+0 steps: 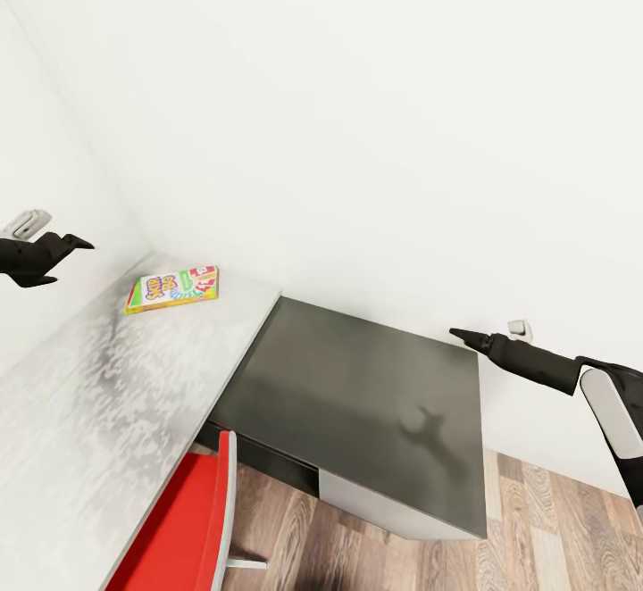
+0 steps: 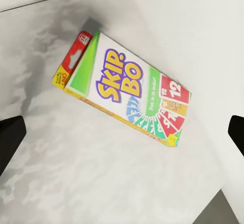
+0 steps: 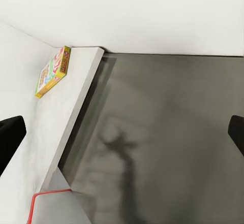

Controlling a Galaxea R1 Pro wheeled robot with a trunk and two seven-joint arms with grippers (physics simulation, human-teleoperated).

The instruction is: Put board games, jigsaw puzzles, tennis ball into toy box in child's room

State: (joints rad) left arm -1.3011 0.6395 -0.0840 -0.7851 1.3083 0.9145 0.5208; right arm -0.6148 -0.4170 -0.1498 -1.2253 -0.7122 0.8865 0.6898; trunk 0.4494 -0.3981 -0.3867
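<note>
Head view: the Skip-Bo game box (image 1: 172, 289) is lying flat on the light-grey surface (image 1: 80, 395), near its far end, close to the corner where the two white walls (image 1: 375, 127) are meeting. Box is printed white and green with purple lettering and red cards; a red hang tab is showing at one short end in the left wrist view (image 2: 124, 88).

The lower dark-grey surface (image 1: 357, 403) is joining the light-grey one on the right; a gripper's shadow is falling across it. A red chair (image 1: 183, 528) is sitting tucked against the near edge of the light-grey top, over wood plank floor (image 1: 554, 528).

Left gripper (image 1: 71, 247) is hanging above the light-grey surface, to the left of the box and apart from it. Its fingers (image 2: 9, 137) are standing wide apart at the two edges of the left wrist view, with the box between them, nothing clamped.

Right gripper (image 1: 464, 336) is hanging beside the far right edge of the dark top. Its fingers (image 3: 10, 137) are likewise spread apart, holding nothing; the box (image 3: 52, 71) is lying well away from them.
</note>
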